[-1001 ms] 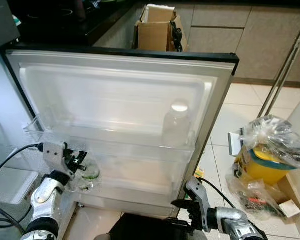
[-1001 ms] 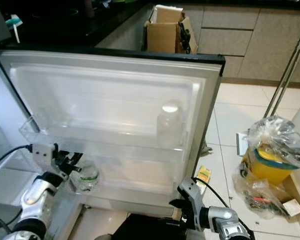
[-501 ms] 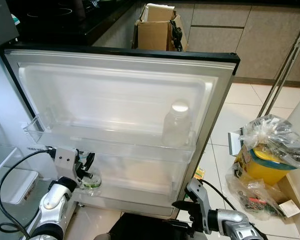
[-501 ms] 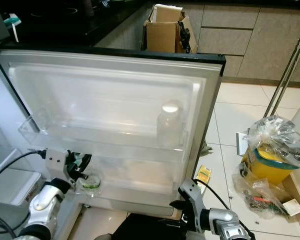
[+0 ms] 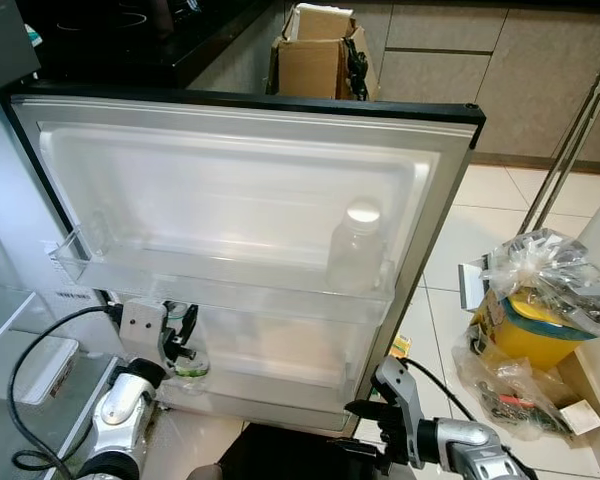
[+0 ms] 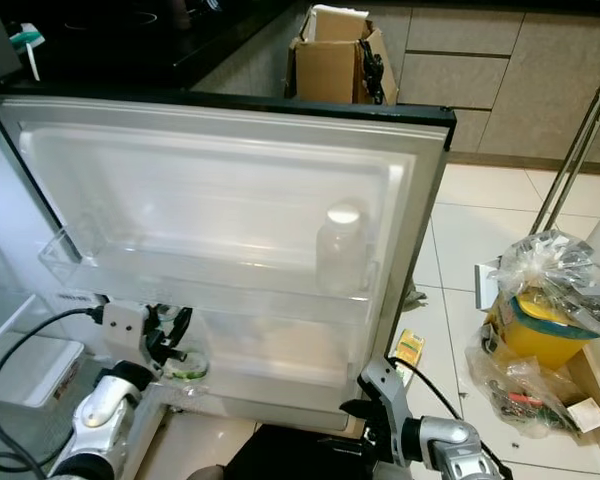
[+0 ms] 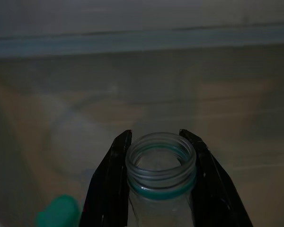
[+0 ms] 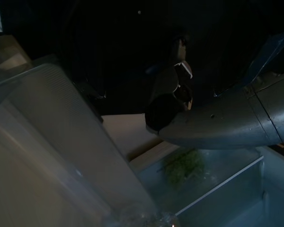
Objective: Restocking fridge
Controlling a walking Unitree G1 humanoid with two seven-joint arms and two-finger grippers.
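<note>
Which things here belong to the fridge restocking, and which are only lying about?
Job:
- left end effector, shut on the open glass jar
- lower door shelf
- bottle on the upper door shelf

Lying about:
- cardboard box
- plastic bags on the floor

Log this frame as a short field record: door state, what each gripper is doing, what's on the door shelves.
fridge door: open
upper door shelf: one clear bottle with white cap, standing upright
left gripper: shut on open-mouthed clear bottle, at lower door shelf
right gripper: low, beside the door's outer edge, fingers' state unclear
floor at right: bagged yellow container
</note>
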